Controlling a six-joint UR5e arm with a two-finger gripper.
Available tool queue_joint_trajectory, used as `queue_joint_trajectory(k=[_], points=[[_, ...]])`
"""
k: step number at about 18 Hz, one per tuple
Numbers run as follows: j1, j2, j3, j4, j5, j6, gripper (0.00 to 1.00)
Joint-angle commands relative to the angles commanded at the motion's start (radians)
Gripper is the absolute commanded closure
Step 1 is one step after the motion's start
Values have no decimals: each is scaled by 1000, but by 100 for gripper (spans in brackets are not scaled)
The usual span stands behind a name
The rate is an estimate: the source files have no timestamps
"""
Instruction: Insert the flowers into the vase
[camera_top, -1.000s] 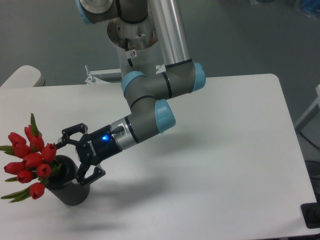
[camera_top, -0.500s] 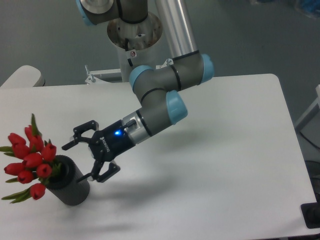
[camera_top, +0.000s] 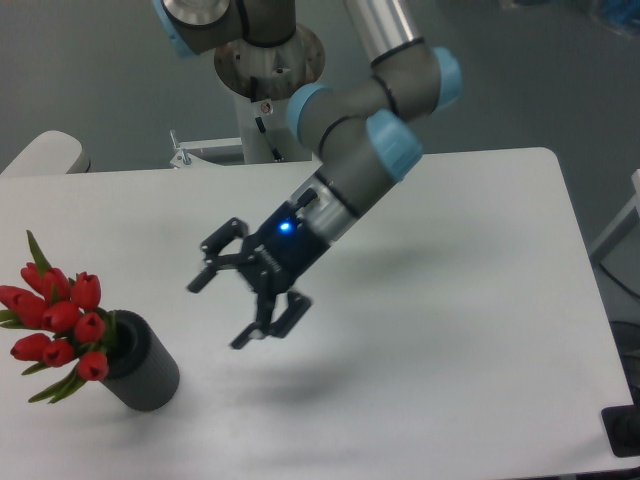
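The fixed camera has me hanging above the white table (camera_top: 450, 330), my gripper (camera_top: 225, 310) spread wide with nothing between the fingers (camera_top: 262, 325), pointing down and off toward the near-left corner. Ahead of my fingertips and lower, well apart from them, stands the vase (camera_top: 145, 365), upright on the tabletop, and the flowers (camera_top: 58, 325) are already in it: the stems go down into its mouth while the red heads and green leaves lean out over the far rim, away from me, so the bunch sits tilted, not straight up. Nothing of mine touches either one. By my reading the insertion itself is done and the step in hand is the retreat, getting clear of the arrangement without brushing it. What the next move calls for, I judge, is simply more height and more room on my side, keeping my open fingers out of the line of those leaning heads, because a nudge against the vase or a snagged leaf could tip the whole thing toward the table edge. If the lean were judged too great, I would have to come back in low from my side and close gently on the stems near the rim, but from here the bunch looks settled.
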Motion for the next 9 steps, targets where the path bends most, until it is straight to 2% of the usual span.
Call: queue_joint_trajectory(k=[2,5,7,9], points=[[2,8,46,-3,112,0,0],[-9,8,135,-9,432,2,0],[-27,3,166,-20,573,12,0],[-34,0,195,-75,662,72,0]])
